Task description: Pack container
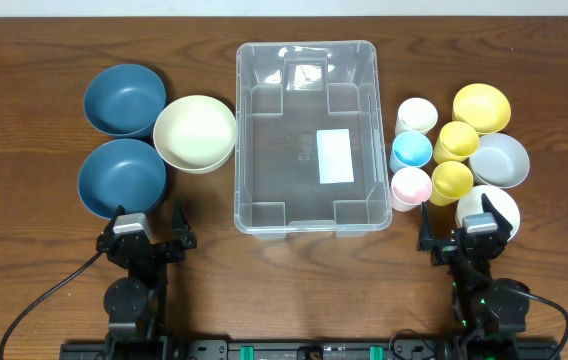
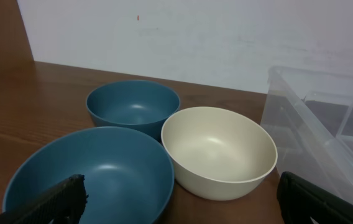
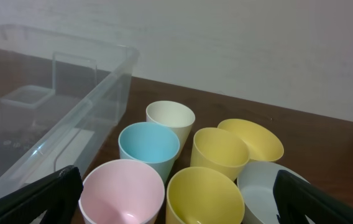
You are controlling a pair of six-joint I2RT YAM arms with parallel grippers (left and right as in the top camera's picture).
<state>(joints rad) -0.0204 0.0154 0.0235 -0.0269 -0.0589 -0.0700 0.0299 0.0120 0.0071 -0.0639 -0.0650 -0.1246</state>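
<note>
1. The container (image 1: 276,150) is sitting in the middle of the desk (image 1: 24,120), open side up, between the two groups of dishes.
2. Its white label (image 1: 335,157) is showing through the clear plastic, right of centre.
3. The left gripper (image 1: 147,215) is hovering at the near edge of the desk, left of the container, with its jaws standing wide apart and gripping nothing.
4. The near blue bowl (image 1: 122,178) is lying just ahead of those jaws, and the far blue bowl (image 1: 124,99) is sitting behind it.
5. The cream bowl (image 1: 195,133) is resting between the blue bowls and the container's left wall.
6. The right gripper (image 1: 467,222) is waiting at the near edge on the right side, its jaws also spread wide and gripping nothing.
7. The white cup (image 1: 417,114), light blue cup (image 1: 411,152) and pink cup (image 1: 411,186) are standing in a row just beside the container's right wall.
8. Two yellow cups (image 1: 458,140) are standing to the right of that row.
9. The yellow bowl (image 1: 481,107), grey bowl (image 1: 499,160) and white bowl (image 1: 488,212) are sitting furthest right, the white one right under the right gripper.
</note>
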